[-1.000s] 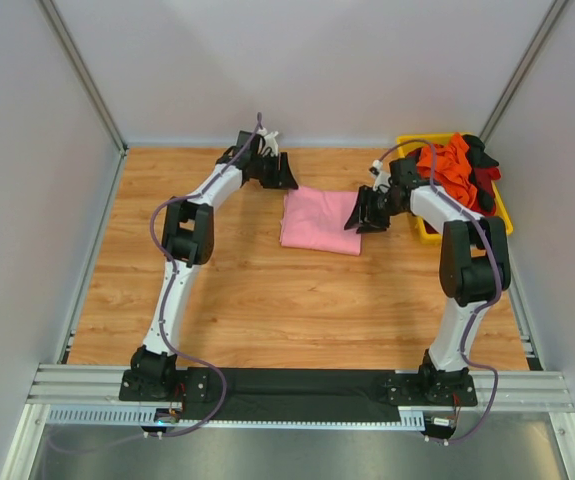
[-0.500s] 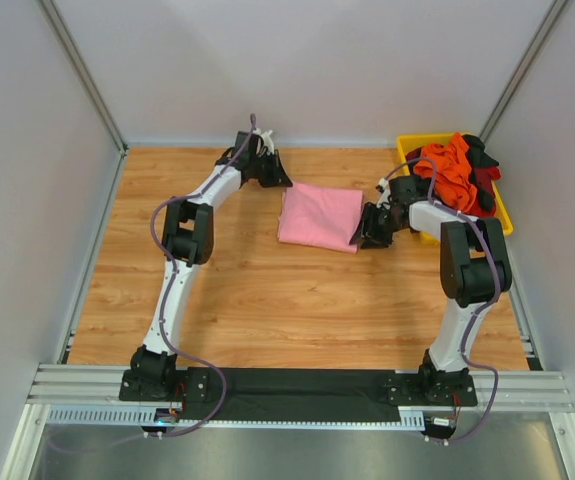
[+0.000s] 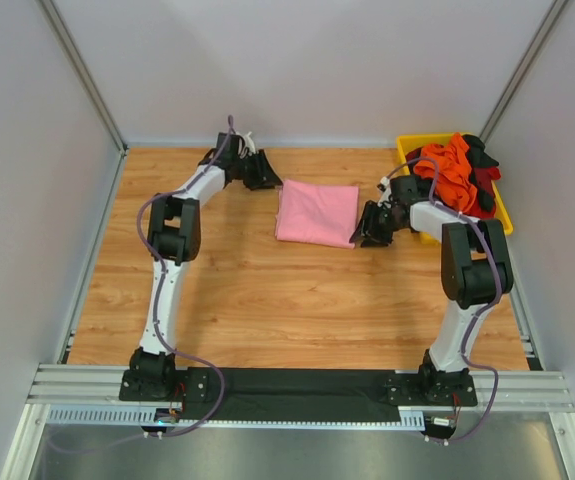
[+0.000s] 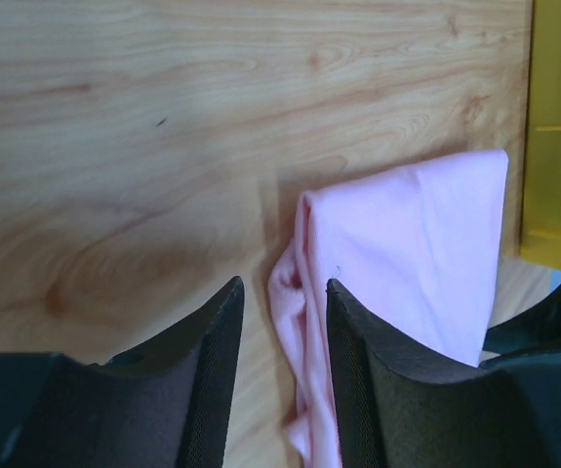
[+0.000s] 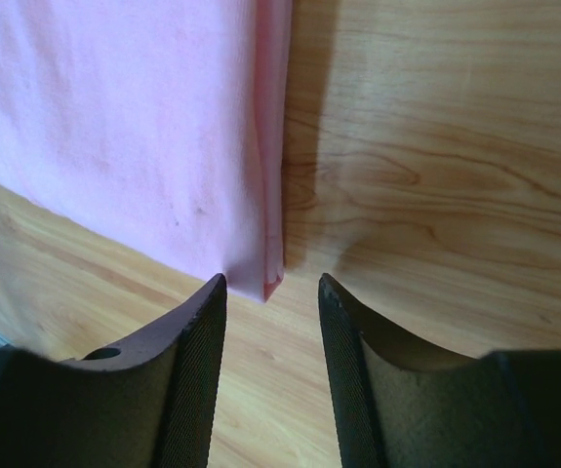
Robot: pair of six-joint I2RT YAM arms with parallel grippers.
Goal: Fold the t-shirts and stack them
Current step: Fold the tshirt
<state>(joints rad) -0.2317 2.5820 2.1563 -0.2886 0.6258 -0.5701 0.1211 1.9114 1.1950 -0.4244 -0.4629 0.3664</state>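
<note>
Left gripper [image 3: 260, 175] backed left off pink t-shirt [image 3: 317, 213], fingers [image 4: 202, 390] apparently empty.

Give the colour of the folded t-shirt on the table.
The folded t-shirt is light pink; top external view.

Bare wooden table [image 3: 267, 300] fills the lower half and left of the top view, open to either arm. At centre lies the folded pink t-shirt [image 3: 317, 214], hemmed by the left gripper [image 3: 270, 180] at its upper left and the right gripper [image 3: 360, 232] at its lower right corner. The yellow bin [image 3: 412, 141], heaped with t-shirts [image 3: 452, 168], blocks the upper right.
</note>
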